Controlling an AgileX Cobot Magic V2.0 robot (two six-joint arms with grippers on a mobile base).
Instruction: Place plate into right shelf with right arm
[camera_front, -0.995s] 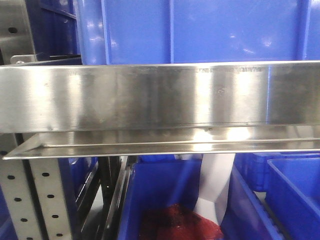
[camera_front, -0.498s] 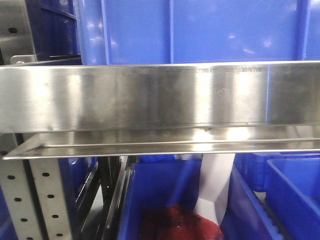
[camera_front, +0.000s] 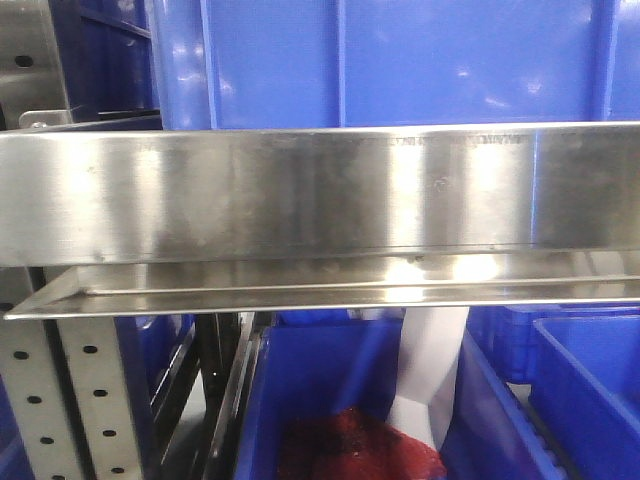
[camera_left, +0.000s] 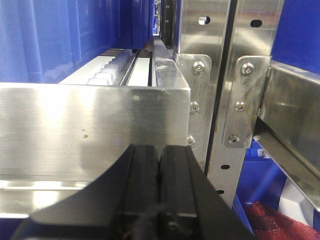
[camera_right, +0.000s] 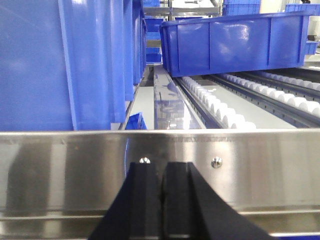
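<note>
The plate is out of view in every frame. The right shelf (camera_front: 320, 195) fills the front view as a shiny steel board with blue bins above and below. My right gripper (camera_right: 161, 167) is shut with nothing between its black fingers, pointing at the shelf's steel front edge (camera_right: 250, 170). My left gripper (camera_left: 159, 150) is likewise shut and empty, facing a steel shelf board (camera_left: 75, 130) beside the perforated uprights (camera_left: 220, 90).
Large blue bins (camera_right: 60, 60) stand on the shelf to the left, and another blue bin (camera_right: 235, 40) sits on white roller tracks (camera_right: 220, 107). Below the board, a blue bin (camera_front: 330, 400) holds something red (camera_front: 360, 445). A perforated post (camera_front: 80, 400) stands lower left.
</note>
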